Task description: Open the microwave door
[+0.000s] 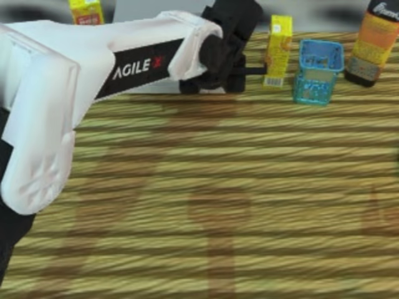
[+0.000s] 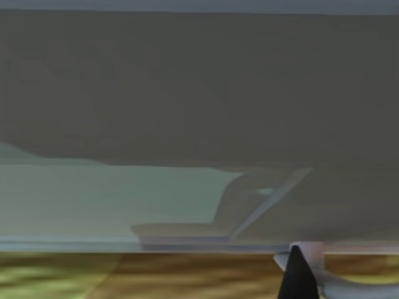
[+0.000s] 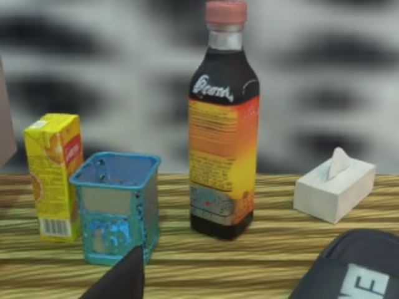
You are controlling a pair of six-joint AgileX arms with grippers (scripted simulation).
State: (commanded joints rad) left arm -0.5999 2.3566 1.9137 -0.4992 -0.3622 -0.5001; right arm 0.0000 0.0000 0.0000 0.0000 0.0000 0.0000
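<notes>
Microwave door (image 2: 187,93) against left end effector (image 1: 240,68)

left arm (image 1: 93,68): reaching to table's far edge | left pincer (image 1: 234,59): far centre

Rendered tabletop scene I'm driving: striped wood-grain table (image 1: 249,187), juice carton (image 1: 278,50), sauce bottle (image 3: 223,124), tissue box (image 3: 335,187); kitchen-like.

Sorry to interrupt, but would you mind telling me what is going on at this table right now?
The left arm is reaching across to the microwave at the table's far edge, its pincer right at the front, beside a yellow juice carton. The left wrist view shows the microwave door close up. The right arm is out of the top view, its camera facing a dark bottle and blue basket.
</notes>
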